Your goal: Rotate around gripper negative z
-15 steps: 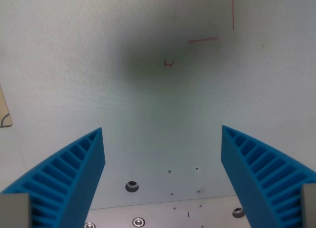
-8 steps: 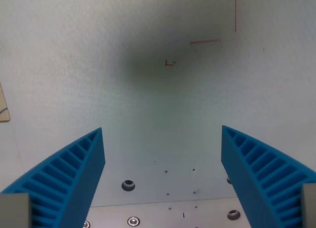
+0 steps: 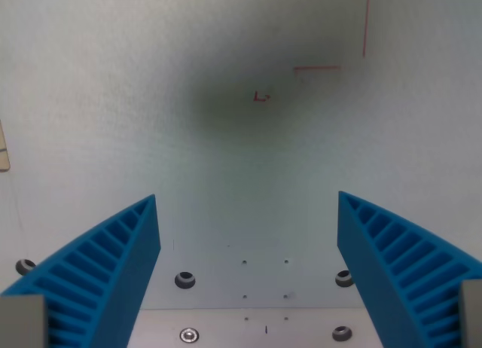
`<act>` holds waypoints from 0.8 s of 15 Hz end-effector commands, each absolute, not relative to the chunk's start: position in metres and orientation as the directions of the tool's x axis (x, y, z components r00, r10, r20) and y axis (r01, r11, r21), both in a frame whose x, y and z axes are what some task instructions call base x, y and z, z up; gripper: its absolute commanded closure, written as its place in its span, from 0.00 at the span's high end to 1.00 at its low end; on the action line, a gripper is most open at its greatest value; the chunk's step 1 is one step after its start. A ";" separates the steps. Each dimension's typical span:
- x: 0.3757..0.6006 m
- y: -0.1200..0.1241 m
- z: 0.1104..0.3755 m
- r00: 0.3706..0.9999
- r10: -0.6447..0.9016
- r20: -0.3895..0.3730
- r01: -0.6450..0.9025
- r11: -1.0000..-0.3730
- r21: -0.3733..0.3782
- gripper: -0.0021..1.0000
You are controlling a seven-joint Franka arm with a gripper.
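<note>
My gripper [image 3: 248, 205] hangs open over a pale white tabletop [image 3: 135, 92], its two blue ribbed fingers [image 3: 105, 276] rising from the bottom corners of the wrist view with nothing between them. A soft dark shadow [image 3: 256, 99] of the hand lies on the surface ahead. Thin red pen marks sit there: a small corner mark [image 3: 260, 98], a short horizontal line [image 3: 316, 68] and a vertical line [image 3: 366, 20].
A metal strip with screws [image 3: 188, 334] and bolt holes [image 3: 184, 279] runs along the bottom edge between the fingers. A tan object's corner [image 3: 4, 148] pokes in at the wrist view's left edge.
The whole scene has turned in the picture: the red marks drifted right, the screws and holes slid left and levelled out, the tan corner slipped further off the left edge. The camera has rotated; the fingers stay open.
</note>
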State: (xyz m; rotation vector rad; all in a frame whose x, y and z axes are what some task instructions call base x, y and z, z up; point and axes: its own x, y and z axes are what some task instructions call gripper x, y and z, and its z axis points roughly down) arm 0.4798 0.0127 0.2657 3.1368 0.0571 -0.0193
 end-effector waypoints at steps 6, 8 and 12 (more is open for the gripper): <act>0.480 0.012 0.267 0.974 0.224 -0.009 0.224 -0.975 0.002 1.00; 0.480 0.012 0.267 0.969 0.247 -0.009 0.247 -0.969 0.002 1.00; 0.480 0.012 0.267 0.956 0.292 -0.010 0.292 -0.956 0.001 1.00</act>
